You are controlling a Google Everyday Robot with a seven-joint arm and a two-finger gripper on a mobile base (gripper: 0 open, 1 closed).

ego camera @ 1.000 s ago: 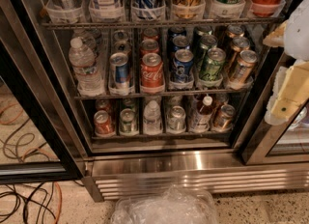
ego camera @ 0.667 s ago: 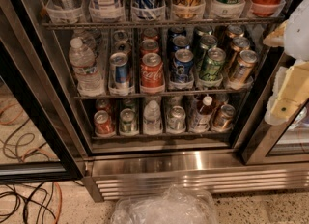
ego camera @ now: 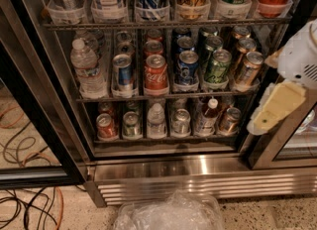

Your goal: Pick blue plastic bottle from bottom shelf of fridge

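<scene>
The fridge (ego camera: 163, 167) stands open in front of me. Its bottom shelf (ego camera: 163, 137) holds cans in narrow lanes. The blue plastic bottle (ego camera: 207, 117), with a white cap, dark neck and pale label, stands upright in the fifth lane from the left, between two cans. A small clear bottle (ego camera: 156, 120) stands in the third lane. My gripper (ego camera: 273, 110), white and cream, hangs at the right edge of the view. It is in front of the fridge's right frame, to the right of the blue bottle and apart from it, holding nothing I can see.
The middle shelf holds a clear water bottle (ego camera: 86, 68) and several drink cans, such as a red cola can (ego camera: 155, 73). Taller cans fill the top rack. Cables (ego camera: 25, 209) lie on the floor at left. A clear plastic container (ego camera: 171, 214) sits below the steel base grille (ego camera: 208, 187).
</scene>
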